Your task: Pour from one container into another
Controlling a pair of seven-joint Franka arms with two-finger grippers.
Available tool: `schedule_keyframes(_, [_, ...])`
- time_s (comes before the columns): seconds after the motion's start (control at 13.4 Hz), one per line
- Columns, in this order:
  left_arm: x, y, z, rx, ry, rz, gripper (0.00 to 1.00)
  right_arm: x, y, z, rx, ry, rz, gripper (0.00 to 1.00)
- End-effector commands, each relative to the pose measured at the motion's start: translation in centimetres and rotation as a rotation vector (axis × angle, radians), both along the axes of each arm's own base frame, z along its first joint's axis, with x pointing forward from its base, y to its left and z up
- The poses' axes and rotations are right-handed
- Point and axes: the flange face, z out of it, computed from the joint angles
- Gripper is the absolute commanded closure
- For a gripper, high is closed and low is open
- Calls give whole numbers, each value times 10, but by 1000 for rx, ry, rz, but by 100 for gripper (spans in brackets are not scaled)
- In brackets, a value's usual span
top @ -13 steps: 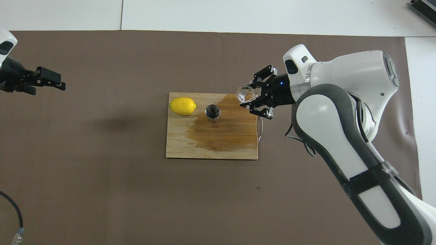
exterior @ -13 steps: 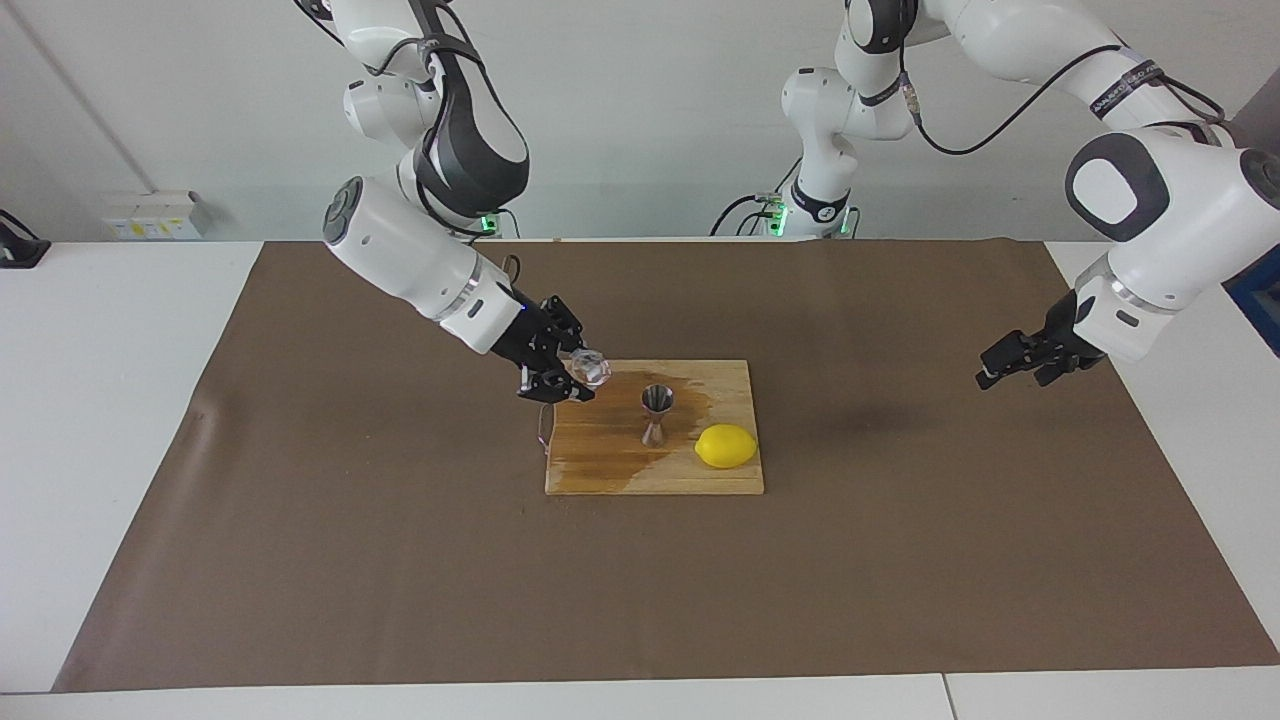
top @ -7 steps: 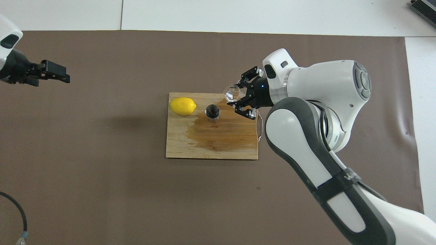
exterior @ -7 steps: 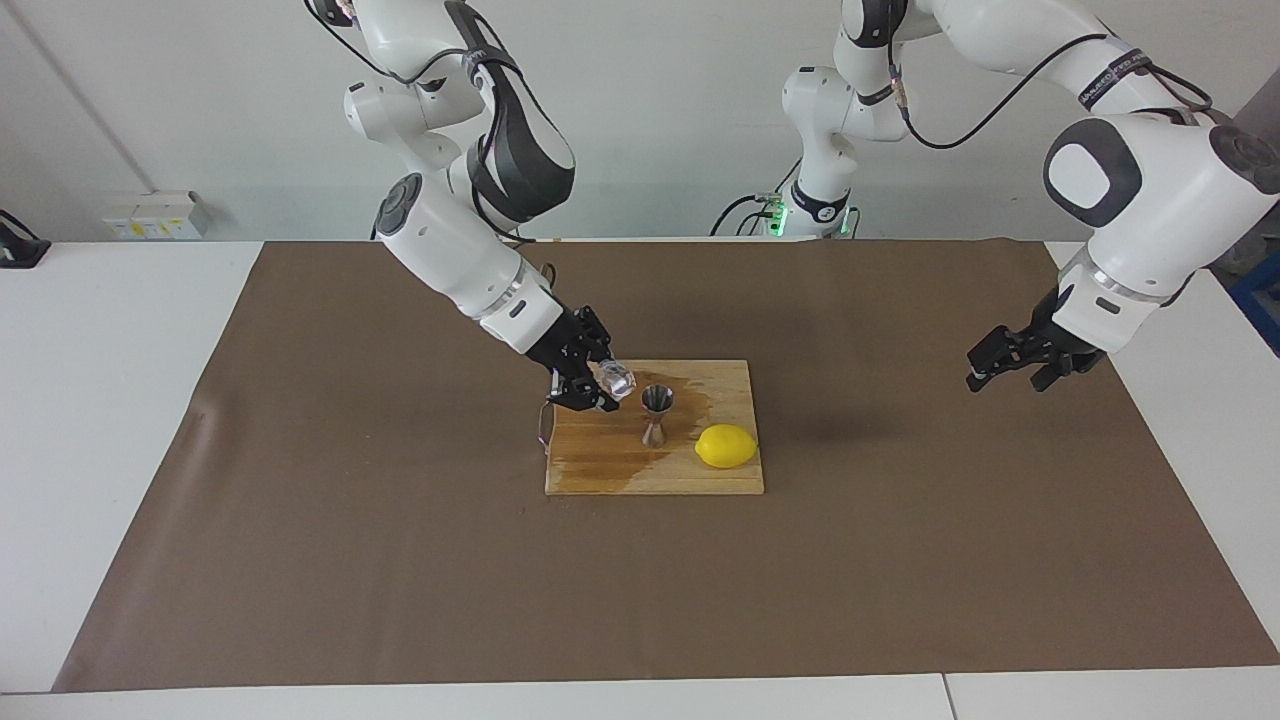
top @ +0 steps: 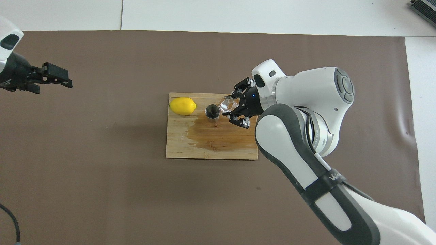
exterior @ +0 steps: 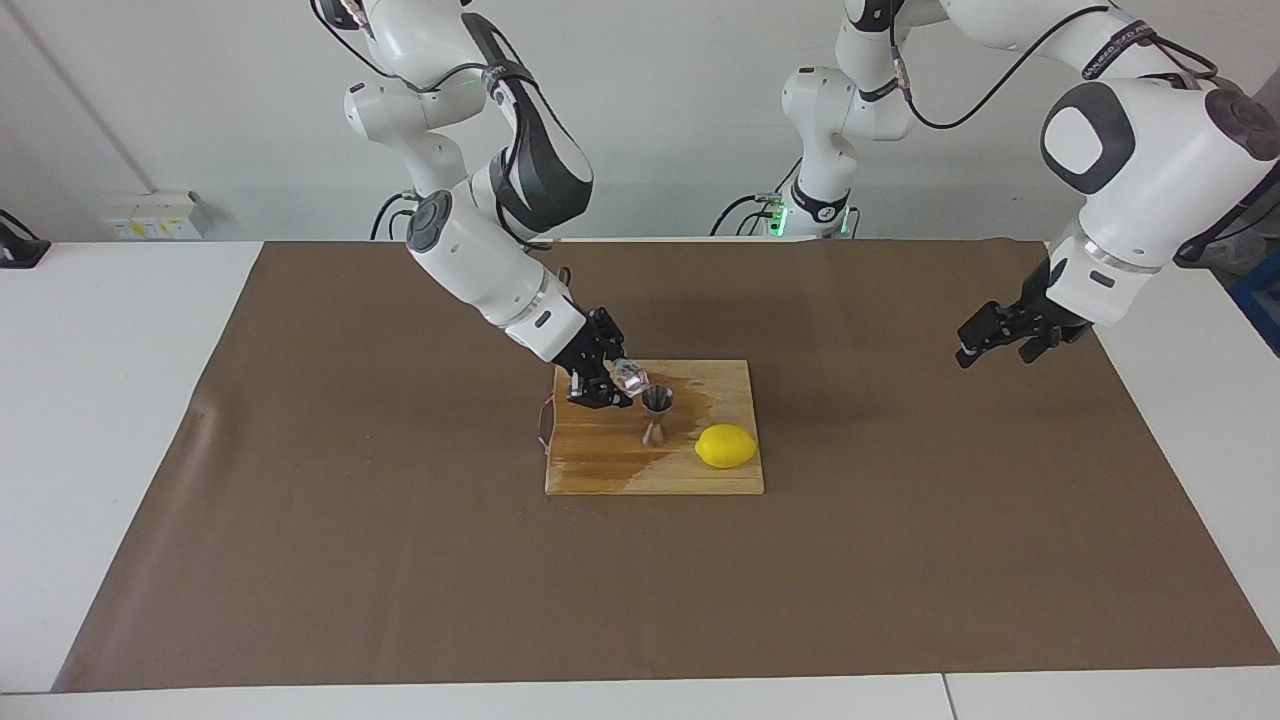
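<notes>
A: Two arms are over a counter (exterior: pixel 900 560) covered by a brown mat (top: pixel 102 170). What does each hold?

B: Right gripper (exterior: pixel 612 380) has its fingers pinching the glass cup (exterior: pixel 631 377), tilted, its mouth toward the steel jigger (exterior: pixel 656 414) and just beside the jigger's rim.

A: Where is the jigger?

B: Upright on the wooden board (exterior: pixel 600 470), which shows a dark wet stain (top: pixel 218 136). A lemon (exterior: pixel 726 446) lies on the board beside the jigger, toward the left arm's end.

A: And the left gripper (exterior: pixel 985 334)?

B: It waits in the air over the mat, well apart from the board; its fingers are spread.
</notes>
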Motion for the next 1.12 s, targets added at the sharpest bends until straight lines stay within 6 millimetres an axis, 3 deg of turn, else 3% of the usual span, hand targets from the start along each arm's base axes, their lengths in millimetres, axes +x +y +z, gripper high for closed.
schedule_keyframes(0.0, [-12,-3,19,29,-8,6,0,-8,3,4,-3,27,10,100])
schedule_keyframes(0.22, [-24,4,36,1,-7,10,0,-11,10,2,-11,24,15,100])
schedule_keyframes(0.74, [-36,-3,51,11,-6,-18,0,-12,15,2,-75,54,-26,100])
schedule_keyframes(1.04, [-57,14,66,37,38,-3,0,-14,18,1,-112,45,-7,100])
